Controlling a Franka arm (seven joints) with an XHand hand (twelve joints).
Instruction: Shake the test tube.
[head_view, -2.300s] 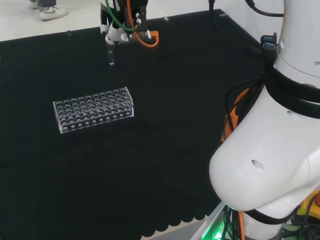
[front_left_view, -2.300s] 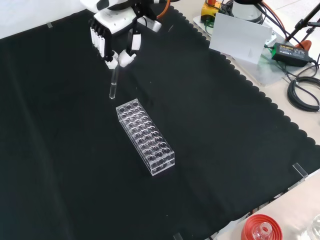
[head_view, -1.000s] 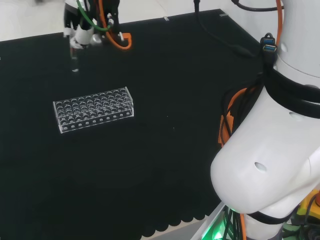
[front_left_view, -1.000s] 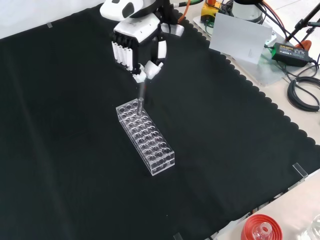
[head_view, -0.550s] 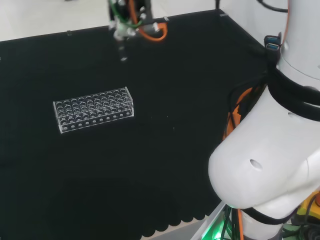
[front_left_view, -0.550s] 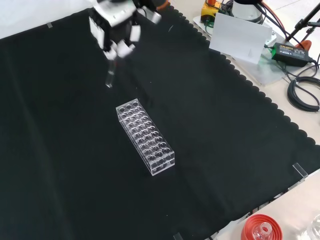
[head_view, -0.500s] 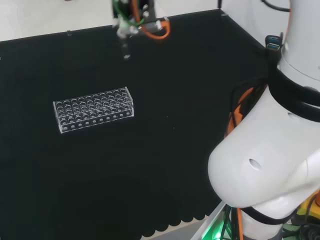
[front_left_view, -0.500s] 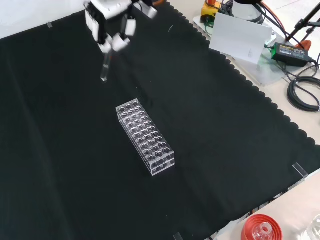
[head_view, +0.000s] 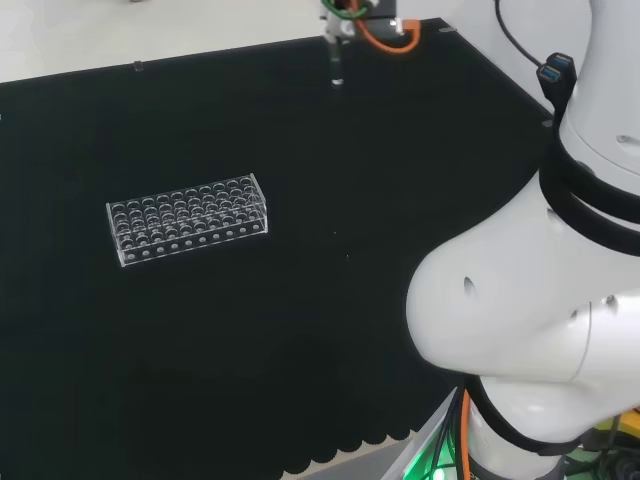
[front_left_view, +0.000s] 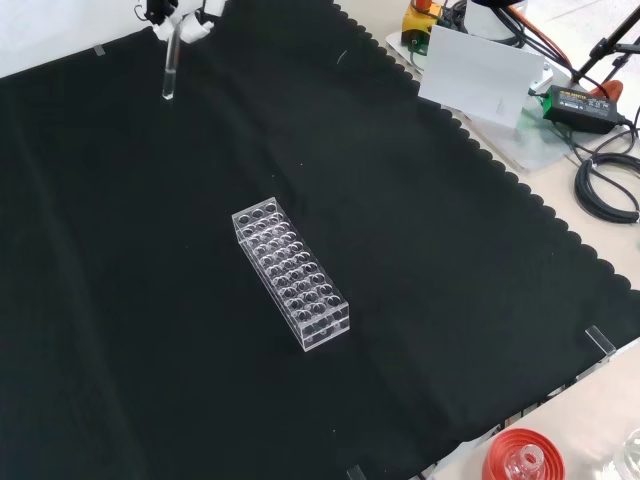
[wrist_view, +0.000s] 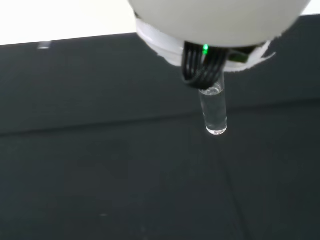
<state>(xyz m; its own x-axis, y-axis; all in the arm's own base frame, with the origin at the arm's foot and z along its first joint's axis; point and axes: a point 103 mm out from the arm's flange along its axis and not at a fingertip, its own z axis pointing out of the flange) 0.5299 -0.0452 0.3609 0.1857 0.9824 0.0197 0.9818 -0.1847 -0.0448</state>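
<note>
A clear test tube hangs upright from the hand at the top edge of the front view, well above and to the left of the clear plastic tube rack. In the head view the test tube hangs over the far side of the cloth, right of and beyond the rack. The wrist view has the tube sticking out below the hand, pinched between white fingers, high over bare black cloth. The rack's holes look empty.
The arm's white links take up the right of the head view. Off the cloth in the front view lie a white board, a power adapter with cables and a red ribbed stand holding glassware. The cloth's scalloped edge runs along the right.
The hand has swung the tube to the right in the head view and up and left towards the top edge in the front view, farther from the rack. The rack has not moved.
</note>
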